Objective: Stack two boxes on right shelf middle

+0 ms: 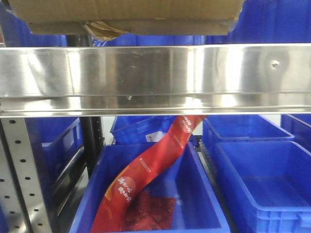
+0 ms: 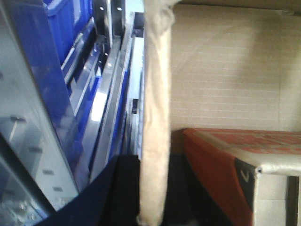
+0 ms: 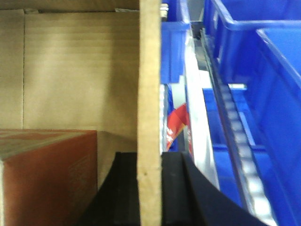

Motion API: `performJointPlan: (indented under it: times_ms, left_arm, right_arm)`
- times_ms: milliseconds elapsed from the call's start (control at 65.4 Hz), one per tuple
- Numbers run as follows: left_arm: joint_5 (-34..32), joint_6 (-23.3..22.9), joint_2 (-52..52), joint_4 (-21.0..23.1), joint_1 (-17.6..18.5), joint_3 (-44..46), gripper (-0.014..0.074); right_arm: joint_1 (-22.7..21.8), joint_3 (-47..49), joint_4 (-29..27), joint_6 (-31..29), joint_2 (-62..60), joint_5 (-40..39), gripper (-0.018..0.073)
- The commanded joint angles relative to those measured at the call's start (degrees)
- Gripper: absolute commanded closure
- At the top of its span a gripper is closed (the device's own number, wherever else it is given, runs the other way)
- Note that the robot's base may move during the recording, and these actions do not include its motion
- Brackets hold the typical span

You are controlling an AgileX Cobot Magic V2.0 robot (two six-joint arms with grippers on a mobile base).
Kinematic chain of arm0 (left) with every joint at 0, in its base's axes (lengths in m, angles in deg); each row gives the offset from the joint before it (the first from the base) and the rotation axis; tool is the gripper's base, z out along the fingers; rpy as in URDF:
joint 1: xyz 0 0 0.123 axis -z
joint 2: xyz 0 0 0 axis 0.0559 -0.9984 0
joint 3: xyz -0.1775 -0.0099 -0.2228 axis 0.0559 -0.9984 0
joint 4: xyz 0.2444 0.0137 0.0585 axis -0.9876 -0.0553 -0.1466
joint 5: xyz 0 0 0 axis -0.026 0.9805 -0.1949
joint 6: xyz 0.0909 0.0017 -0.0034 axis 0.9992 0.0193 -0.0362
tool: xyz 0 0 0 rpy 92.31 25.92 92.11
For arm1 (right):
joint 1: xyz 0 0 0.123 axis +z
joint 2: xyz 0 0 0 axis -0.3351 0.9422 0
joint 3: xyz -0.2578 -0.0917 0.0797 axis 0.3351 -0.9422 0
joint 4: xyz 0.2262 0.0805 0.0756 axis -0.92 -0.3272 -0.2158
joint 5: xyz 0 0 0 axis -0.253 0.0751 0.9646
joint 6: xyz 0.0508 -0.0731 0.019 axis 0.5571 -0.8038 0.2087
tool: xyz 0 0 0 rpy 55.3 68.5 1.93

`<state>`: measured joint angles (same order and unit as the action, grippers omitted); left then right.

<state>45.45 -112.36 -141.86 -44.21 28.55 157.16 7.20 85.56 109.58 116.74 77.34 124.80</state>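
Large box (image 1: pixel 126 14): tan cardboard, above the shelf's (image 1: pixel 155 73) front lip toward its left end, a sliver of blue between them; tape peels under it.
Left gripper (image 2: pixel 153 162): fingers pinched on one upright box wall.
Right gripper (image 3: pixel 149 160): clamped likewise on another wall.
Inside: a red box (image 3: pixel 47 174).
Below the shelf: blue bins (image 1: pixel 262 179), a red strip (image 1: pixel 150 170) draped into one.

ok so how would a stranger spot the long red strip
Start at the broad shiny steel shelf lip across the front view. Just below its middle sits an open blue plastic bin, and the long red printed strip slants from the lip down into it; no neighbouring bin shows one.
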Motion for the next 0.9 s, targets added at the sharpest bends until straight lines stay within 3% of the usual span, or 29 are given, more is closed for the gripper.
performJointPlan:
  times_ms: [0,887]
  left_arm:
    - [-1.9,-0.6,0.7,-2.5,-0.1,0.7,0.0708]
    - [-3.1,-0.6,0.7,-2.5,-0.1,0.7,0.0708]
  right_arm:
    - [-0.4,0.8,2.2,0.0,-0.8,-1.5,0.0712]
    - [-0.4,0.8,2.2,0.0,-0.8,-1.4,0.0712]
